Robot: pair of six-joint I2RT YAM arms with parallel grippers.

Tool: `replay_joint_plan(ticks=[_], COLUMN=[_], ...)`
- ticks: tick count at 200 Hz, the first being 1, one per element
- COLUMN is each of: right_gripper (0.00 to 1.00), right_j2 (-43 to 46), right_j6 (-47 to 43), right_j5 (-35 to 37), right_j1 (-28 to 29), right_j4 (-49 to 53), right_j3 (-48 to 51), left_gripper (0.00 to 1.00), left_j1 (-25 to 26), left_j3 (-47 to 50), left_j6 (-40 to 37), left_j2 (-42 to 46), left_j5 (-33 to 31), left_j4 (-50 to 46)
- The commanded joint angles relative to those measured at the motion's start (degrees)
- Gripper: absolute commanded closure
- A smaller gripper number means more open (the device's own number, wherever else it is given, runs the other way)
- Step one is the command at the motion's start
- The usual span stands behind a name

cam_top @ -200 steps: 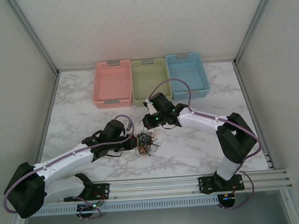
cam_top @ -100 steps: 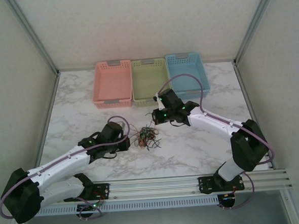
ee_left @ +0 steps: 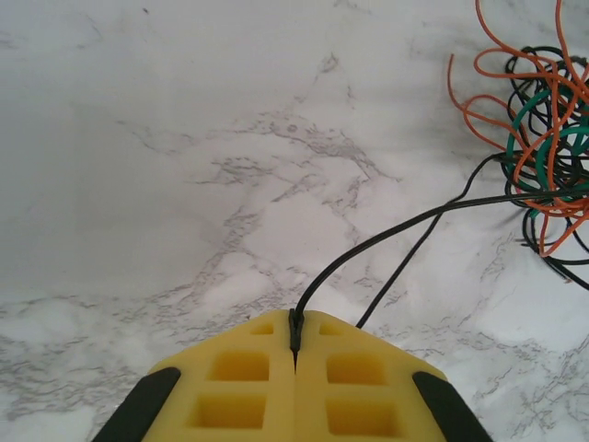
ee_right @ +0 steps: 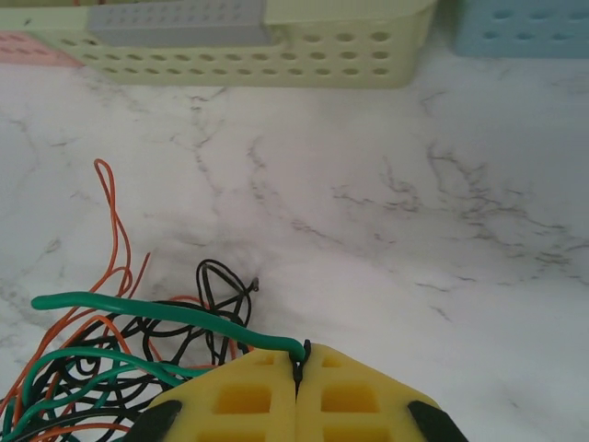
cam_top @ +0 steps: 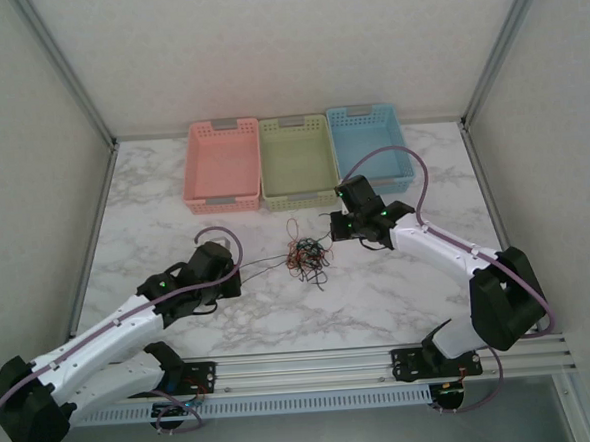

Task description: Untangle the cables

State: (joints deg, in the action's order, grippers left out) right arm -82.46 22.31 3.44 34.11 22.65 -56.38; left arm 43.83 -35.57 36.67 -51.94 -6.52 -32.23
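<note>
Bench (cam_top: 400,295): white marble-pattern top, with the cables (cam_top: 307,254) lying as one loose bunch near mid-bench, between the two arms and just in front of the green basket (cam_top: 297,159). The bunch is a mix of orange, green and black strands, looped over one another. Left tool (ee_left: 295,333): yellow pads pressed together with a black wire (ee_left: 386,230) pinched in the seam between them. That wire runs up and to the right across the marble, off the surface for part of its length, and enters the bunch. A second black strand lies beneath it on the bench. Right tool (ee_right: 297,366): pads likewise closed, clamping a green wire (ee_right: 166,308) partway along its length at the seam. The green wire arcs left from the pads over the black and orange loops. In the top view the left tool sits to the left of the bunch, well apart from it, while the right tool sits just beside its upper right edge. Pink basket (cam_top: 223,165) and blue basket (cam_top: 371,148) flank the green one along the far edge of the bench.
</note>
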Motion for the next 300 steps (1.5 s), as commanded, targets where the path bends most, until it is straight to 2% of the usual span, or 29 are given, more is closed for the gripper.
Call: replay_joint_plan(ticks=[1,37,67,170,191,214,219,233,247,264,300], right_gripper=[1.00,1.00,1.00,1.00,1.00,1.00,0.93,0.66,0.53,0.46,0.44], right_j2=[2.02,1.68,1.60,1.49,2.66,3.22,3.01,2.20,1.28,-0.12,-6.31], right_j6=[0.11,0.00,0.04,-0.32,-1.41,-3.42,-3.47,-3.16,-3.08,-3.09,-5.51], right_j5=[2.79,7.96,9.24,12.01,6.73,-10.47,-14.02,-20.24,-22.74,-23.50,-22.51], right_j1=[-1.79,-3.83,-5.00,-6.76,-6.87,-6.81,-6.76,-6.11,-5.16,-3.83,-1.71], right_j4=[1.24,3.26,2.72,2.69,0.04,-4.26,-5.07,-7.24,-9.22,-11.19,-9.81], right_j3=[1.59,2.50,3.86,5.70,6.69,6.37,6.15,5.43,5.01,4.30,-0.98], left_gripper=[1.00,1.00,1.00,1.00,1.00,1.00,1.00,1.00,1.00,1.00,1.00], left_j1=[0.29,0.29,0.30,0.29,0.29,0.29,0.29,0.29,0.33,0.29,0.29], left_j3=[-1.94,-4.37,-7.90,-10.52,-10.16,-8.95,-8.78,-8.38,-8.05,-7.77,-7.76], left_j6=[0.81,3.05,3.53,5.24,4.78,4.36,4.31,4.11,4.03,4.08,3.88], left_j2=[2.11,8.57,13.90,18.90,17.91,17.24,17.02,16.30,15.61,15.45,15.57], left_j5=[-4.22,-8.39,-11.60,-17.30,-15.55,-12.67,-12.49,-12.13,-11.61,-11.31,-11.19], left_j4=[-6.05,-10.41,-14.81,-19.19,-17.82,-15.24,-14.99,-14.49,-14.17,-13.83,-13.31])
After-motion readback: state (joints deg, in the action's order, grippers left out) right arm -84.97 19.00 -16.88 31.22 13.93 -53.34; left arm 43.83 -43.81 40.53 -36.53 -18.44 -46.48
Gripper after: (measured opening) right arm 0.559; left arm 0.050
